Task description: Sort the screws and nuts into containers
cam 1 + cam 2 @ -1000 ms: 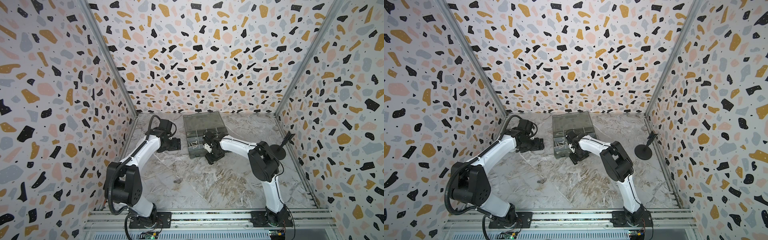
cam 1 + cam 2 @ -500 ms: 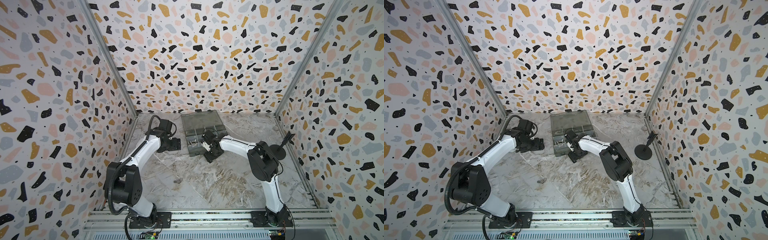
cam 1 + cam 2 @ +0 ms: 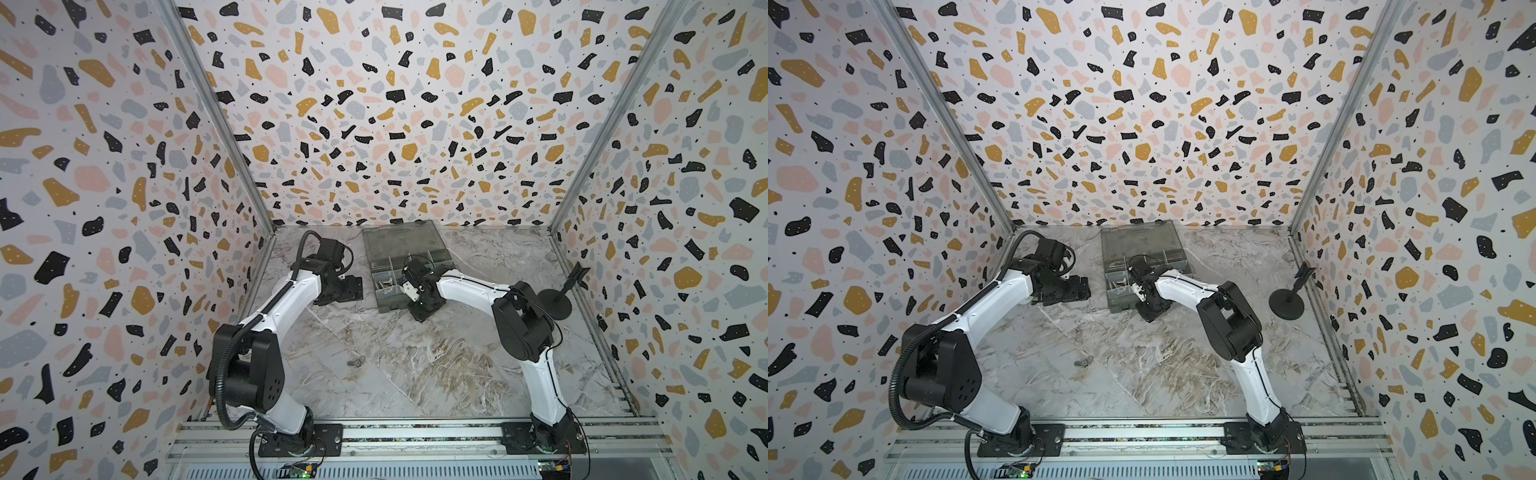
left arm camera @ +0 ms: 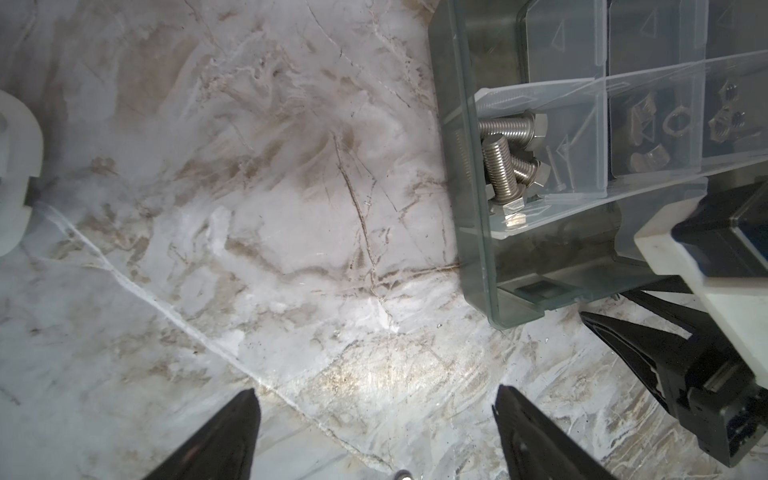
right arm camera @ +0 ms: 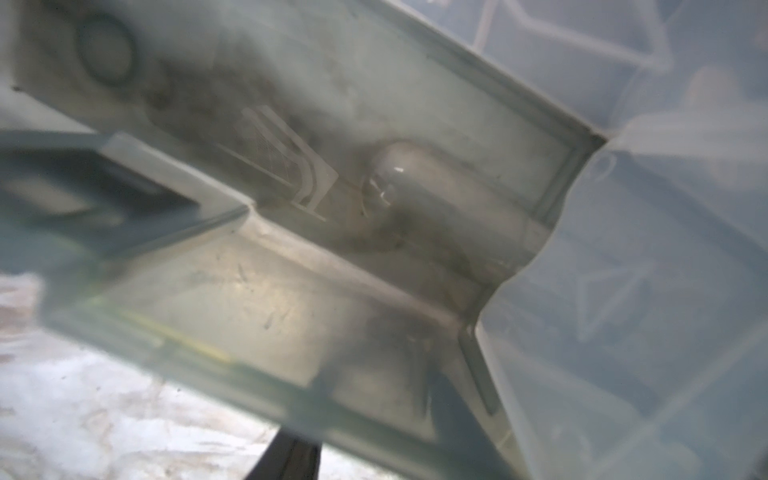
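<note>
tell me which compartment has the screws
The compartment at the box's outer wall: threaded screws lie piled in it, while its neighbour holds nuts.

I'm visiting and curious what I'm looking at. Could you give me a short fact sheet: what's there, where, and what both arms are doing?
Surface: marbled table
Box: grey organiser box, lid open, at the back
Screws: screws piled in one corner compartment
Nuts: nuts in the neighbouring compartments
Loose: one small metal piece on the table, kind too small to tell
Left arm: left gripper open, over bare table beside the box
Right arm: right gripper low at the box's front edge; open or shut unclear
Other: black stand near the right wall
</note>
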Available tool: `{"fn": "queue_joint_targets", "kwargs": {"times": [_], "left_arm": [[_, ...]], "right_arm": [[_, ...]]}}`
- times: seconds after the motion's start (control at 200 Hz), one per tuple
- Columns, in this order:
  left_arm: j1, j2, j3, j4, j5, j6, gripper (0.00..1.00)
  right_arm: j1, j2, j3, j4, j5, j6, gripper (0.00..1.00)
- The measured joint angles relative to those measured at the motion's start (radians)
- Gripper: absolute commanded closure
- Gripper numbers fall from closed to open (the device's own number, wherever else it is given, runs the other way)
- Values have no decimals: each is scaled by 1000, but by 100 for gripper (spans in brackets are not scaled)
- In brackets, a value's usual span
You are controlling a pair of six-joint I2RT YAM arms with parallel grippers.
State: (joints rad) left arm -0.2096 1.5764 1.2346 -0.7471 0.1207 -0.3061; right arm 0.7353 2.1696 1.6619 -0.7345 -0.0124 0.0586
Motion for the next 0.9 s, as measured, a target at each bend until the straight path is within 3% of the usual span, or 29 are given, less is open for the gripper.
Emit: {"fn": "queue_joint_targets", "kwargs": {"times": [0.2, 0.516, 0.616, 0.756, 0.901], "left_arm": [[0, 0, 0, 0, 11, 0, 11], [0, 0, 0, 0, 18, 0, 9], [0, -2, -9, 1, 18, 1, 0], [0, -10, -19, 0, 20, 2, 1], [0, -17, -19, 0, 18, 0, 0]], "right_arm": [[-2, 26, 45, -40, -17, 13, 76], [-16, 42, 72, -66, -47, 49, 84], [-18, 42, 72, -66, -54, 60, 90], [-23, 42, 72, -65, -81, 71, 100], [-26, 42, 72, -65, -90, 75, 100]]}}
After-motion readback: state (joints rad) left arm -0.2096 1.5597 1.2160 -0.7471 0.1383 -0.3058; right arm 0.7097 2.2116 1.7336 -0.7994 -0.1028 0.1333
